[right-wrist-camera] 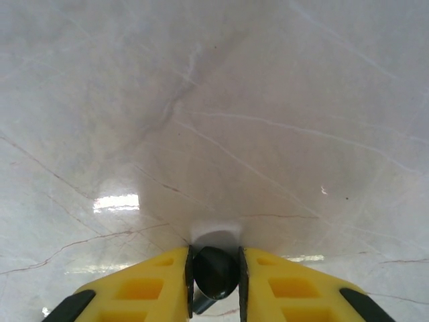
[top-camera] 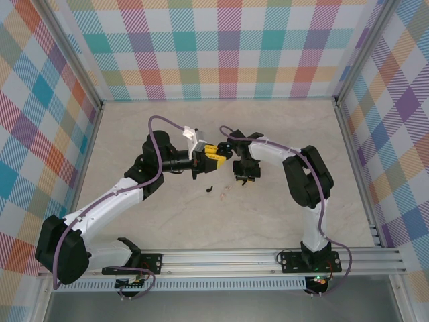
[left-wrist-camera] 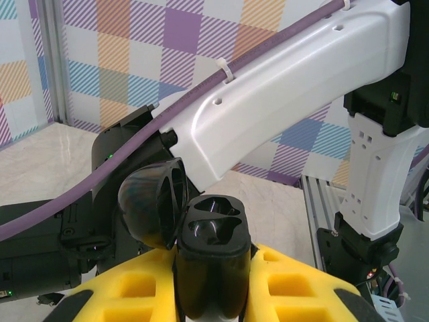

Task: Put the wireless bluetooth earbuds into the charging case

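Note:
The charging case (left-wrist-camera: 213, 235) is black here, not pink. It stands upright between the yellow fingers of my left gripper (left-wrist-camera: 213, 272), which is shut on it. Its domed lid (left-wrist-camera: 151, 204) hangs open to the left, and both moulded wells are bare. In the top view my left gripper (top-camera: 216, 155) is held above the table's middle. My right gripper (right-wrist-camera: 215, 260) is down at the table, shut on one black earbud (right-wrist-camera: 214, 276) whose short stem points down; from above this gripper (top-camera: 245, 178) is just right of the left one. A second earbud (top-camera: 209, 188) lies loose on the table.
The marble-patterned table (top-camera: 281, 215) is walled by checked panels on three sides, with a metal rail (top-camera: 268, 258) along the near edge. The right arm's white link (left-wrist-camera: 288, 87) crosses close behind the case in the left wrist view.

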